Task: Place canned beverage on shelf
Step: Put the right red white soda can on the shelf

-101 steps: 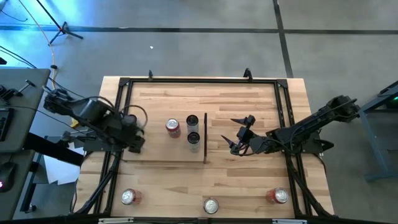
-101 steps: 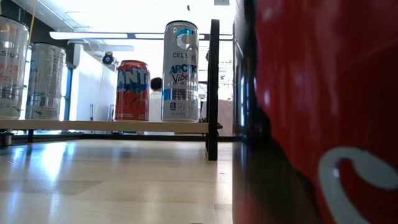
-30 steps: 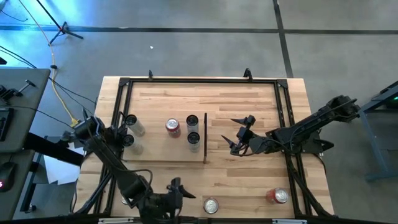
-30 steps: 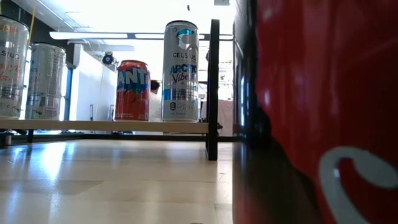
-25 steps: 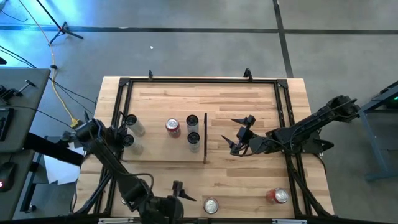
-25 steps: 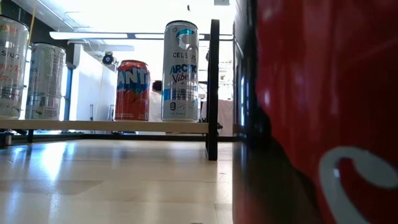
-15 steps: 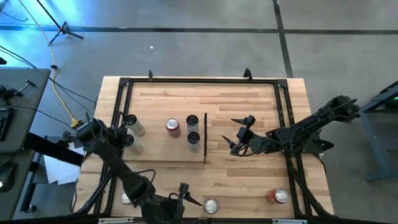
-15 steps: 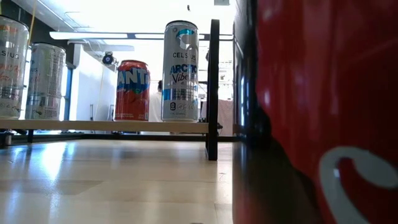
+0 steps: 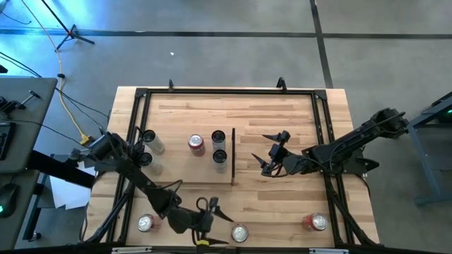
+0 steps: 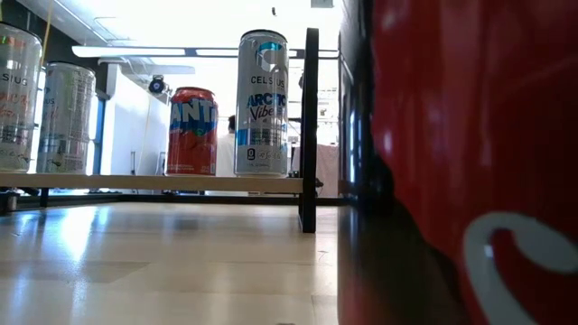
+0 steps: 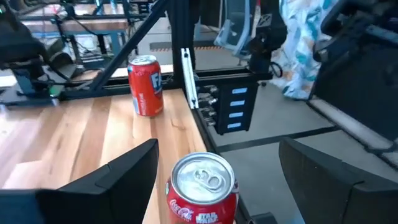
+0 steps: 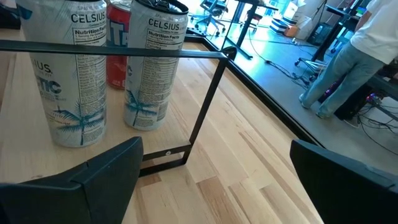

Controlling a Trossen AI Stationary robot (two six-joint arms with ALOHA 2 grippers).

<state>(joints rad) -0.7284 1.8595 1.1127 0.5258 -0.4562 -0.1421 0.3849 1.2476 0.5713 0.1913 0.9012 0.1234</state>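
One red cola can with silver top (image 9: 240, 233) stands at the worktop's near edge, well apart from the flat pale-wood shelf (image 9: 176, 173), which carries five cans. Left tool (image 9: 205, 215) hangs just beside the can, jaws wide, empty, can between them in the wrist view (image 11: 202, 186). Step: approach before grasp; next likely lower, close on can. Right tool (image 9: 270, 152) waits wide open beside the shelf's dark upright strip (image 9: 233, 156).

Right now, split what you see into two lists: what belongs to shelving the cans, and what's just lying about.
Job in hand:
- shelf
- Coca-Cola can, between the fingers of the open left end effector
- left spare can and right spare can, off the shelf

Lying about:
- right end effector, idle beside the shelf
- floor cables
- person
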